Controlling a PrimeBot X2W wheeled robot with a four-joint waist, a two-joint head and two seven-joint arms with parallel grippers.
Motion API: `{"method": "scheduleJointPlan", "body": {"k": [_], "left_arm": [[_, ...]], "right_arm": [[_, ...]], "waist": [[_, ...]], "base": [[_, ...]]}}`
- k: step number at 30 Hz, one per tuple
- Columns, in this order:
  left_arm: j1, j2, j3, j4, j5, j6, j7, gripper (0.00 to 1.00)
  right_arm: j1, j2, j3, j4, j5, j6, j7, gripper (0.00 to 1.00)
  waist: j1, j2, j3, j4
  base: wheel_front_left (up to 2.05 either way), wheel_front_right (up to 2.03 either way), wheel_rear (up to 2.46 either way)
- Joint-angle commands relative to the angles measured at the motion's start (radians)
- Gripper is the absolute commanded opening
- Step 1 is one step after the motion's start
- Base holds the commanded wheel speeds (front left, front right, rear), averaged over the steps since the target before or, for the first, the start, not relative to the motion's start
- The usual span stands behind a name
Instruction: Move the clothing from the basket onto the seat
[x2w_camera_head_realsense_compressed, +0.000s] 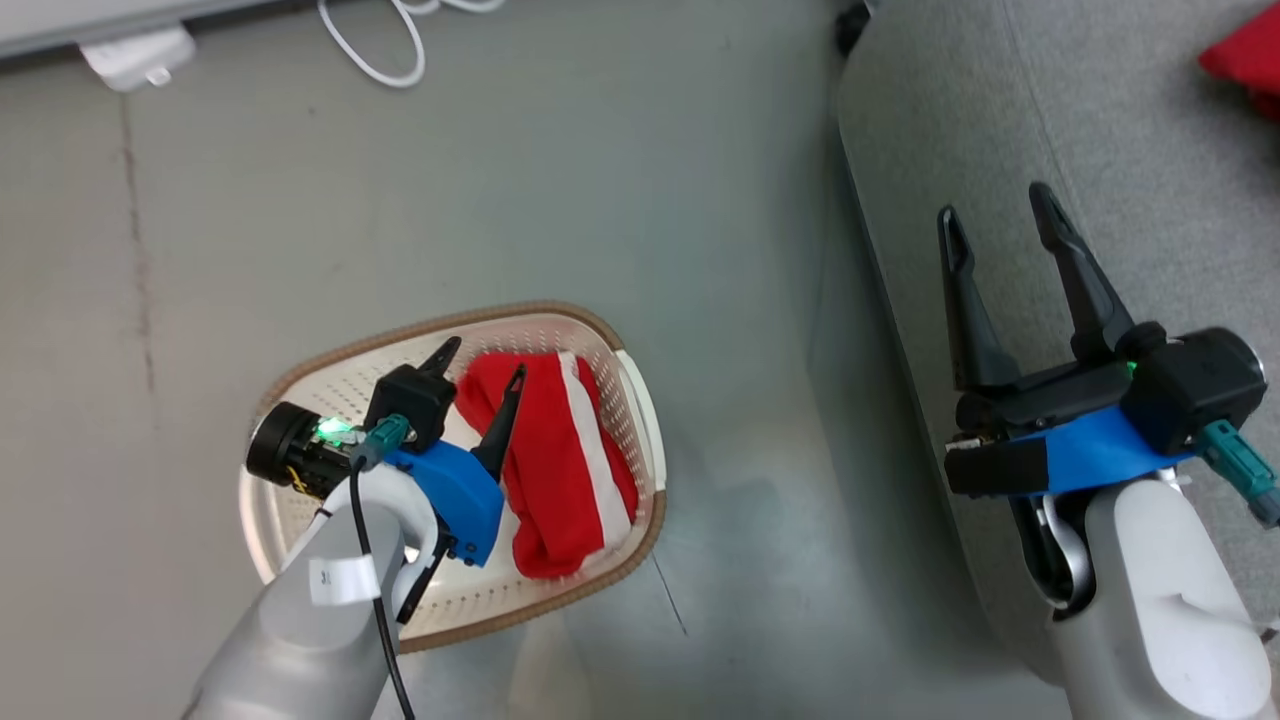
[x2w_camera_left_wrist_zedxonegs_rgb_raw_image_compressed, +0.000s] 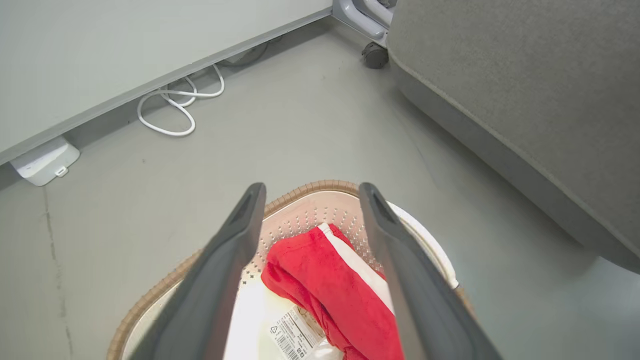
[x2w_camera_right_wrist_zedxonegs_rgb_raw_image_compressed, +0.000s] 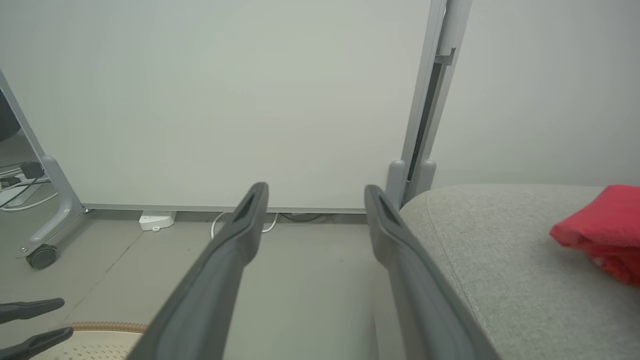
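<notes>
A red garment with white bands lies crumpled in the right half of the cream basket on the floor. My left gripper hangs open just above the basket, its fingers straddling the garment's upper edge, holding nothing. Another red garment rests on the grey seat at the far right. Over the seat's left edge, my right gripper stands open and empty.
A white cable loops on the grey floor by a wall panel, beside a small white box. A wheeled stand's caster sits near the seat's far corner. A barcode sticker shows on the basket's bottom.
</notes>
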Motion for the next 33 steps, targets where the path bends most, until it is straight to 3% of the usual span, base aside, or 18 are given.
{"method": "scheduleJointPlan", "body": {"k": [1, 13, 23, 33], "left_arm": [[-0.036, 0.008, -0.019, 0.029, -0.018, -0.001, -0.003, 1.00], [-0.191, 0.030, -0.208, 0.206, -0.231, -0.001, 0.099, 1.00], [-0.253, 0.055, -0.280, 0.232, -0.422, -0.001, 0.260, 1.00], [-0.296, 0.080, -0.333, 0.219, -0.556, -0.001, 0.345, 1.00]], "right_arm": [[-0.028, 0.006, 0.004, -0.008, -0.008, 0.000, -0.003, 1.00], [-0.108, 0.016, 0.014, -0.054, -0.020, 0.000, -0.003, 1.00], [-0.147, 0.017, 0.023, -0.086, -0.023, 0.000, -0.003, 1.00], [-0.161, 0.021, 0.028, -0.105, -0.023, 0.000, -0.003, 1.00]], "waist": [[-0.0003, 0.0000, 0.074, -0.041], [-0.0003, 0.0000, 0.276, -0.072], [-0.0003, 0.0000, 0.390, -0.089], [-0.0003, 0.0000, 0.482, -0.096]], "base": [[0.00, 0.00, 0.00], [0.00, 0.00, 0.00], [0.00, 0.00, 0.00], [0.00, 0.00, 0.00]]}}
